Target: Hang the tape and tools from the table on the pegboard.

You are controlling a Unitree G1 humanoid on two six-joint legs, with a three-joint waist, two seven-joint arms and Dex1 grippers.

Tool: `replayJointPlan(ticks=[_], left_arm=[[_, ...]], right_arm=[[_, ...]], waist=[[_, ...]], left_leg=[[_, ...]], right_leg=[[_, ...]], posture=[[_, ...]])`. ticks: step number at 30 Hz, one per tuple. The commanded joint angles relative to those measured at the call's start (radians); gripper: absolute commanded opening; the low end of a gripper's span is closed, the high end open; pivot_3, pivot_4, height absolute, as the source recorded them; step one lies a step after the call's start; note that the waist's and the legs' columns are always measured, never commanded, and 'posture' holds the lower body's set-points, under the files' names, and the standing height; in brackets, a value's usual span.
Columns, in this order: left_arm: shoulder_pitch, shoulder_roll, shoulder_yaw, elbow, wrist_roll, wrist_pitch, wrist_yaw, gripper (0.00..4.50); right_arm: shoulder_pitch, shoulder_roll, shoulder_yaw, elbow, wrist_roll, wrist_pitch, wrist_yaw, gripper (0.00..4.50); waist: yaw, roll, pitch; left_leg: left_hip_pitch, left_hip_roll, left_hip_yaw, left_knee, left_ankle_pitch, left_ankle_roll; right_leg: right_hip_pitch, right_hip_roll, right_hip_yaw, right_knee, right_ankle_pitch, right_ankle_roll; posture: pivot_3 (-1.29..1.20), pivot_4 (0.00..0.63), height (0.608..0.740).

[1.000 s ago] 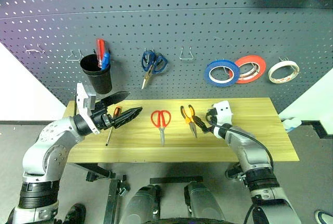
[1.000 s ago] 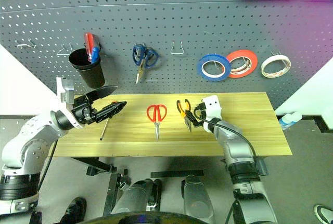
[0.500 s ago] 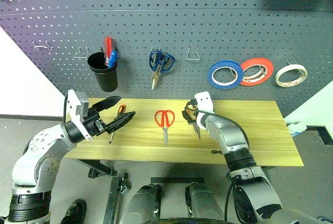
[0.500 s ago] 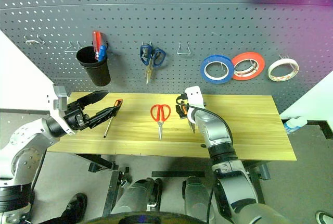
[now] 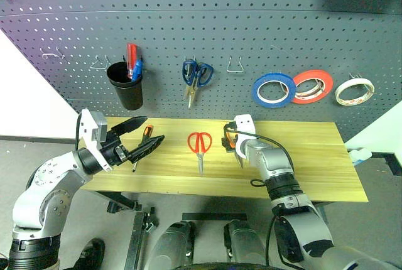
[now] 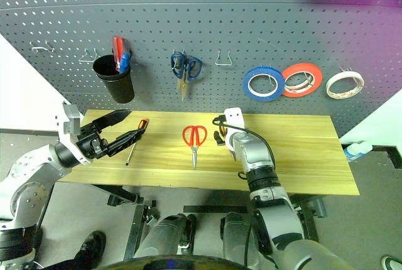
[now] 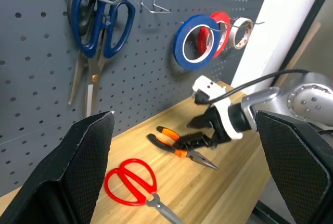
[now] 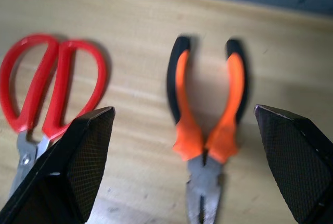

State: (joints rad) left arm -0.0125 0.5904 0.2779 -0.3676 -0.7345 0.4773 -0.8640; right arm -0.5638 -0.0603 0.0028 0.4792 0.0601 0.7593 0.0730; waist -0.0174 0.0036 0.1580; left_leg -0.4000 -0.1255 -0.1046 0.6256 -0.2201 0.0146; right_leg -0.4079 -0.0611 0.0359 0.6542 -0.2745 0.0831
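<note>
The blue tape (image 5: 274, 90) hangs on the pegboard (image 5: 251, 25). On the table (image 5: 314, 157) lie the red-handled scissors (image 5: 200, 144), the orange-and-black pliers (image 8: 207, 125) and the thin screwdriver (image 5: 141, 147). My right gripper (image 5: 231, 142) hovers open just over the pliers, pointing down at them, handles between its fingers and nothing gripped. My left gripper (image 5: 152, 129) stands open and empty above the table's left part, partly hiding the screwdriver.
On the pegboard hang a black cup (image 5: 125, 85) holding red and blue screwdrivers, blue-handled scissors (image 5: 196, 75), a red-orange roll (image 5: 312, 85), a cream-white roll (image 5: 354, 91) and a bare wire hook (image 5: 235, 66). A white bottle (image 5: 358, 154) sits past the table's right end.
My right gripper has swung left from beside the pliers to above them and tipped downward. The left gripper has kept its place. The camera view shifted slightly.
</note>
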Motion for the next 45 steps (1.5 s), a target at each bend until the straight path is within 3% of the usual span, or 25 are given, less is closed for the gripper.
replayJointPlan(ticks=[1, 15, 42, 45], left_arm=[[0.004, 0.007, 0.010, -0.047, -0.025, 0.002, 0.005, 4.50], [0.050, 0.028, 0.032, -0.110, -0.058, 0.030, 0.026, 4.50], [0.095, 0.047, 0.038, -0.176, -0.106, 0.054, 0.059, 4.50], [0.101, 0.049, 0.040, -0.177, -0.104, 0.051, 0.056, 4.50]], right_arm=[[-0.053, 0.006, -0.014, 0.031, -0.004, -0.014, -0.018, 4.48], [-0.110, 0.001, 0.007, 0.189, -0.049, -0.110, -0.042, 4.48], [-0.107, -0.008, -0.017, 0.195, -0.060, -0.099, -0.062, 4.48], [-0.101, -0.008, -0.015, 0.196, -0.065, -0.094, -0.070, 3.94]], waist=[[0.000, 0.000, 0.003], [0.001, -0.003, 0.025], [0.000, -0.011, 0.074], [0.001, -0.012, 0.078]], left_leg=[[0.000, 0.000, 0.000, 0.000, 0.000, 0.000], [-0.003, 0.000, 0.000, -0.010, 0.000, 0.000], [-0.008, 0.001, 0.000, -0.011, 0.000, 0.000], [-0.008, 0.001, 0.000, -0.012, 0.000, 0.000]], right_leg=[[0.000, 0.000, 0.000, 0.000, 0.000, 0.000], [-0.002, 0.000, 0.000, -0.006, 0.001, 0.002], [-0.007, 0.000, 0.000, -0.007, 0.000, -0.001], [-0.007, 0.000, 0.000, -0.008, 0.000, 0.000]], posture=[[0.02, 0.190, 0.740], [0.05, 0.220, 0.740], [0.05, 0.281, 0.740], [0.06, 0.287, 0.740]])
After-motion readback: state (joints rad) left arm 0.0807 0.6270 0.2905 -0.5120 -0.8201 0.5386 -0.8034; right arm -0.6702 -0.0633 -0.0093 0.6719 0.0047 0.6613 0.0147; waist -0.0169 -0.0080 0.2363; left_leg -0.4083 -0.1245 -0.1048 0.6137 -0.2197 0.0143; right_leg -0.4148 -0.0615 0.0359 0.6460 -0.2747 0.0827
